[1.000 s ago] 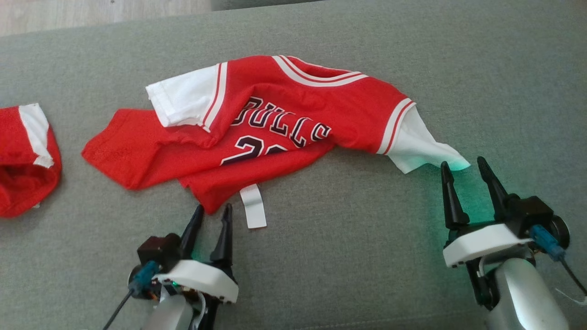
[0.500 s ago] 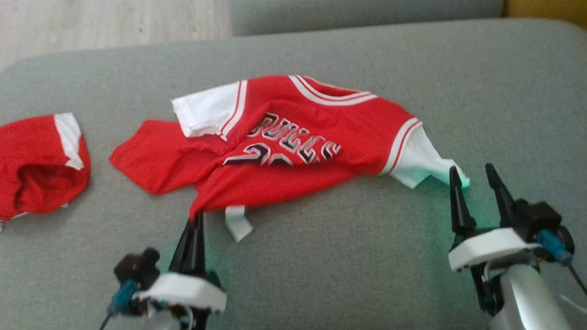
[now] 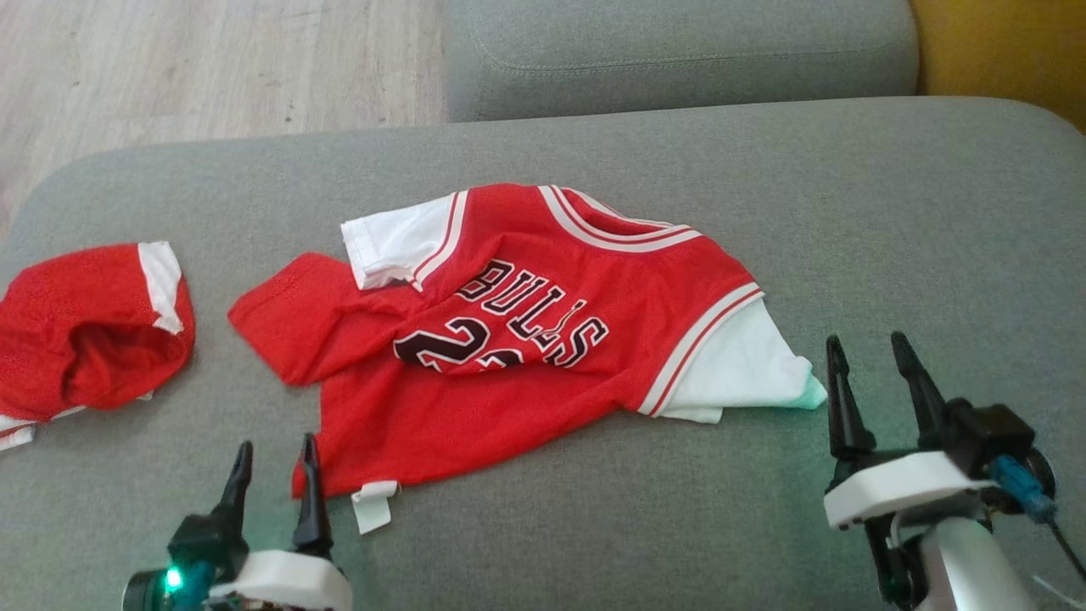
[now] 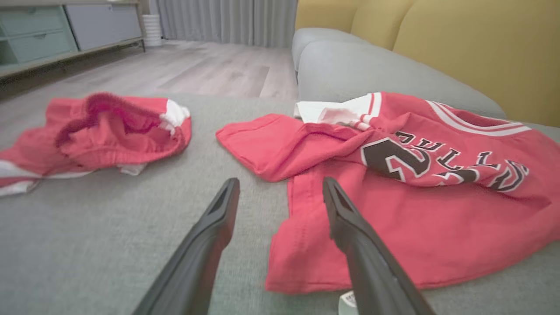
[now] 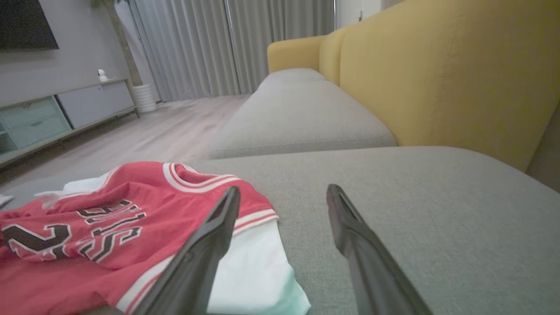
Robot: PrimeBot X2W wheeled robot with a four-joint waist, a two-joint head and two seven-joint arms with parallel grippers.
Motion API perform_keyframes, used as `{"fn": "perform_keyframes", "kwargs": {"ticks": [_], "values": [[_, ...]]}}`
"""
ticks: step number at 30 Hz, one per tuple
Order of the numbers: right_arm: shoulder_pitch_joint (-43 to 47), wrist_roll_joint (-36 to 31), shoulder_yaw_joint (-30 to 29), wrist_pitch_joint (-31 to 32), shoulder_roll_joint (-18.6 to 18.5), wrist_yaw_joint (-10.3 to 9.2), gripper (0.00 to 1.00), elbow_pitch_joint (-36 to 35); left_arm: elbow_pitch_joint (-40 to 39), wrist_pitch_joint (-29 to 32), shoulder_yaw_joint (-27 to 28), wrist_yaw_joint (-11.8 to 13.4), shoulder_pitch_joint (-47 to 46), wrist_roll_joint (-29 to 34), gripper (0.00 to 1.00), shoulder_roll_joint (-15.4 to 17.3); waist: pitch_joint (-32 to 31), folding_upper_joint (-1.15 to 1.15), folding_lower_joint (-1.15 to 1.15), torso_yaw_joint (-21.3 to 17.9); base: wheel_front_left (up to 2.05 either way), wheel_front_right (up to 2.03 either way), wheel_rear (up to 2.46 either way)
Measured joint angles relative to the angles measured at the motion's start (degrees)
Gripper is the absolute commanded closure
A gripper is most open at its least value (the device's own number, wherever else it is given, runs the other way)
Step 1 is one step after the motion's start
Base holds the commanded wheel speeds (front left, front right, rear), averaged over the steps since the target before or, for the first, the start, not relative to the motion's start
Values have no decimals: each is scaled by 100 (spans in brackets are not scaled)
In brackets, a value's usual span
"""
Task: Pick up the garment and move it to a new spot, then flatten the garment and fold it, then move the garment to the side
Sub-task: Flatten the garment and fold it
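The garment (image 3: pixel 526 339) is a red jersey with white sleeves and dark lettering, lying rumpled on the grey sofa seat (image 3: pixel 891 221); its left part is folded over itself. It also appears in the left wrist view as the garment (image 4: pixel 415 192) and in the right wrist view as the garment (image 5: pixel 109 227). My left gripper (image 3: pixel 276 451) is open just left of the hem's near corner, holding nothing; from its wrist, the left gripper (image 4: pixel 280 192) straddles that hem edge. My right gripper (image 3: pixel 865 352) is open just right of the white sleeve (image 3: pixel 738 373), apart from it.
Another red piece with white trim (image 3: pixel 85 331) lies bunched at the seat's left end. A white label (image 3: pixel 373 502) sticks out under the hem. A second grey cushion (image 3: pixel 679 51) and wood floor (image 3: pixel 212 68) lie beyond; a yellow backrest (image 5: pixel 437 78) stands at the right.
My left gripper shut on the hem corner, pulled it toward me, then opened and let it go. The hem now lies nearer. The camera tilted, shifting the whole view down.
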Motion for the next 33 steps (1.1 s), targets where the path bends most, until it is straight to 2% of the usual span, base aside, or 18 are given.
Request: {"fn": "perform_keyframes", "kwargs": {"ticks": [5,14,21,27,33], "values": [[12,41,53,0,5,0,0,-208,-225,0,5,129,57,516,0,-40,-32,0,0,-45,0,0,0],[157,98,160,0,9,0,0,-57,-116,0,16,164,367,531,0,-69,-71,0,0,-45,0,0,0],[155,143,210,0,10,0,0,62,240,0,114,-86,338,94,0,-86,38,0,0,-74,0,0,0],[101,132,193,0,11,0,0,69,554,0,123,-90,13,-360,0,-91,307,0,1,-134,0,0,0],[58,74,153,0,11,0,0,77,866,0,7,-293,-306,-635,0,-94,563,0,1,-215,0,0,0]]}}
